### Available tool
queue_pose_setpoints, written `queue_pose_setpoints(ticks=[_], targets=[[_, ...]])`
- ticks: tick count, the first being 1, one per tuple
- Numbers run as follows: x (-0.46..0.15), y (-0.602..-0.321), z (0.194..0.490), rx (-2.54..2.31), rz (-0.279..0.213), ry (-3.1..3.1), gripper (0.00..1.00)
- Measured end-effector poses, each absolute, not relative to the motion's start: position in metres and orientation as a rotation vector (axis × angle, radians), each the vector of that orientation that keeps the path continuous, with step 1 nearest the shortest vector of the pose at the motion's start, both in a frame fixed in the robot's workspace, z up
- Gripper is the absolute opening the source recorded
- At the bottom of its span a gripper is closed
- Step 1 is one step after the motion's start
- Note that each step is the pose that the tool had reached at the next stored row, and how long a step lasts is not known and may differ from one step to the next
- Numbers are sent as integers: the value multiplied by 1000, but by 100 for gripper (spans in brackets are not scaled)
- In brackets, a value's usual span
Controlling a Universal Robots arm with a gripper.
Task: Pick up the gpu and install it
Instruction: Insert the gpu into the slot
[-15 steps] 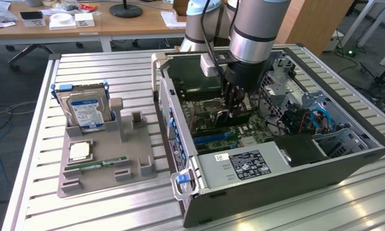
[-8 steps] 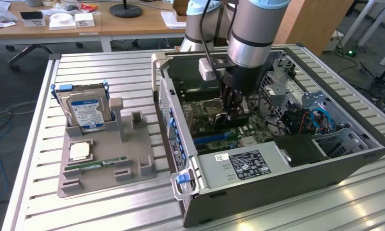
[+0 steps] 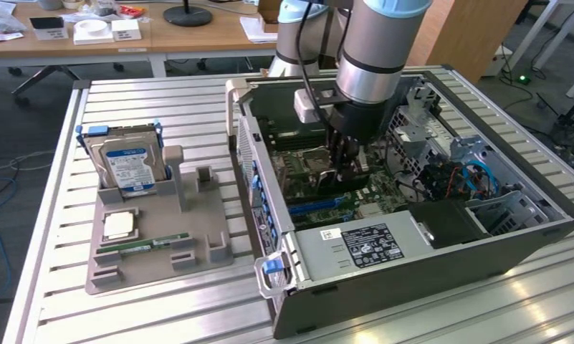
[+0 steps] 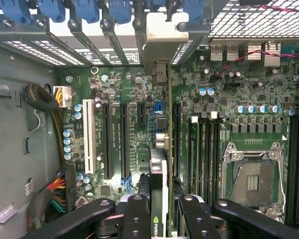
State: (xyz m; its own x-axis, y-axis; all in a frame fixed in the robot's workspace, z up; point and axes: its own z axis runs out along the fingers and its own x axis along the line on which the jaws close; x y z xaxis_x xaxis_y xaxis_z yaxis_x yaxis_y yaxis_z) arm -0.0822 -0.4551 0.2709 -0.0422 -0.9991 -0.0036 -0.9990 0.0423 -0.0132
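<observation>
My gripper is down inside the open computer case, shut on the gpu, a thin dark card held on edge over the green motherboard. In the wrist view the gpu runs edge-on between my black fingers. It lies along a slot between the long black expansion slots. Its silvery end bracket is at the case's rear slot openings. I cannot tell whether the card's edge sits in the slot.
A grey holder tray stands at the exterior view's left on the slatted table. It holds an upright hard drive, a square chip and a green memory stick. The processor socket and cable bundles flank the card.
</observation>
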Motion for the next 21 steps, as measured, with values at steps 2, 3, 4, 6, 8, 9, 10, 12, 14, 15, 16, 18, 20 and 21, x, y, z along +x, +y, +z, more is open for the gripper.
queue_pose_setpoints(ticks=[2, 3, 4, 6, 8, 9, 10, 12, 14, 15, 16, 18, 20, 21], targets=[[-84, -455, 271, -2166, -11, 2259, 27], [-85, -455, 271, -2166, -11, 2259, 27], [-85, -455, 271, -2166, -11, 2259, 27], [-87, -455, 270, -2166, -11, 2259, 27], [-88, -455, 270, -2166, -11, 2259, 27], [-89, -455, 270, -2166, -11, 2259, 27], [-89, -455, 270, -2166, -11, 2259, 27], [-91, -455, 269, -2166, -11, 2259, 27], [-92, -455, 269, -2166, -11, 2259, 27], [-93, -455, 269, -2166, -11, 2259, 27], [-93, -455, 269, -2166, -11, 2259, 27], [-93, -455, 267, -2166, -11, 2259, 27], [-93, -455, 265, -2166, -11, 2259, 27], [-94, -455, 264, -2166, -11, 2259, 27]])
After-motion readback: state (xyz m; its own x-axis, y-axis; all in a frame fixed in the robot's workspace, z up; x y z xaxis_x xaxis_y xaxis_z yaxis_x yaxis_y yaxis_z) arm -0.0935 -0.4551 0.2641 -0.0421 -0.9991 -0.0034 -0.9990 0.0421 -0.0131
